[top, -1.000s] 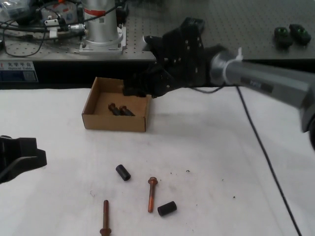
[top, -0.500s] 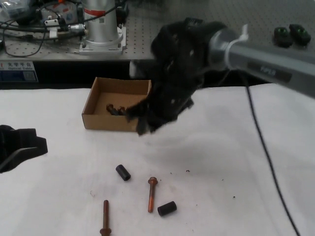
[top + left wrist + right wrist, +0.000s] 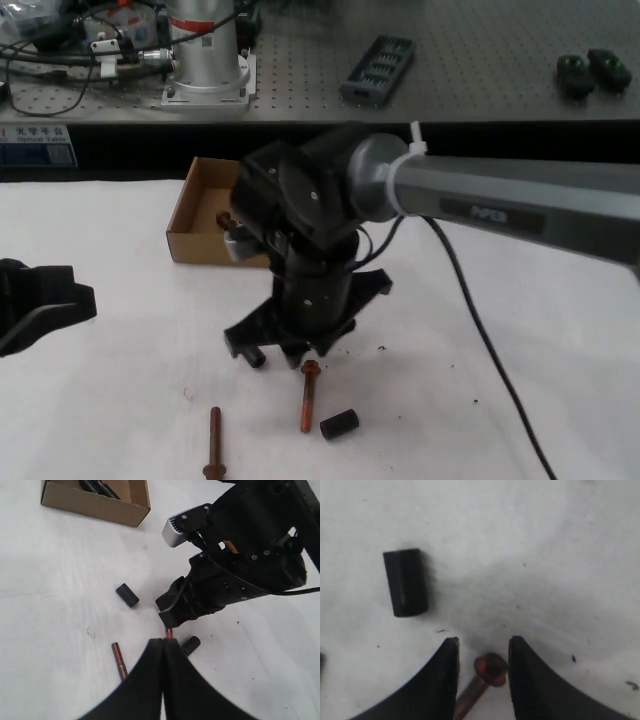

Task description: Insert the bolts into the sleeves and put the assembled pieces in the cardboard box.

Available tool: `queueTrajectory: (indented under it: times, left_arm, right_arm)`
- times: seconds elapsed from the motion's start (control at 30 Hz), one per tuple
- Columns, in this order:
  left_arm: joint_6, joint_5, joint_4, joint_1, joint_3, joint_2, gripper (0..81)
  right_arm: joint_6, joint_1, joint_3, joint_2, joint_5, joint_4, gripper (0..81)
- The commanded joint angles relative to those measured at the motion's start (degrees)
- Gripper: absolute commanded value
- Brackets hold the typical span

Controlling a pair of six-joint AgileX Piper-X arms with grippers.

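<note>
My right gripper (image 3: pixel 285 352) points down at the white cloth, open, its fingertips (image 3: pixel 452 647) on either side of a copper bolt's head (image 3: pixel 490 665) without closing on it. That bolt (image 3: pixel 309 396) lies in front of the arm. One black sleeve (image 3: pixel 406 582) rests just beside the gripper, and a second sleeve (image 3: pixel 340 424) lies nearer the front. Another bolt (image 3: pixel 213 443) is at the front left. The cardboard box (image 3: pixel 197 215) behind holds dark assembled pieces (image 3: pixel 95 485). My left gripper (image 3: pixel 40 305) sits at the left edge, its fingers (image 3: pixel 150 680) shut and empty.
The right arm's grey tube (image 3: pixel 520 210) stretches across from the right, with a black cable (image 3: pixel 480 340) hanging under it. A perforated metal bench (image 3: pixel 480 60) with equipment stands behind the cloth. Open cloth lies to the right of the bolts.
The right arm has swung from above the cardboard box forward and down, so its open gripper now straddles the middle bolt's head. The left gripper has stayed put.
</note>
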Motion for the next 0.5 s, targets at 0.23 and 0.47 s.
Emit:
queueTrajectory:
  times: [0.23, 0.47]
  left_arm:
    - [-0.6, 0.3, 0.9, -0.3, -0.3, -0.5, 0.0]
    - [-0.6, 0.3, 0.9, -0.3, -0.3, -0.5, 0.0]
  right_arm:
    - [7.4, 0.4, 6.5, -5.8, 0.5, -1.7, 25.3]
    - [16.0, 2.0, 9.1, -5.9, -5.4, -6.6, 25.3]
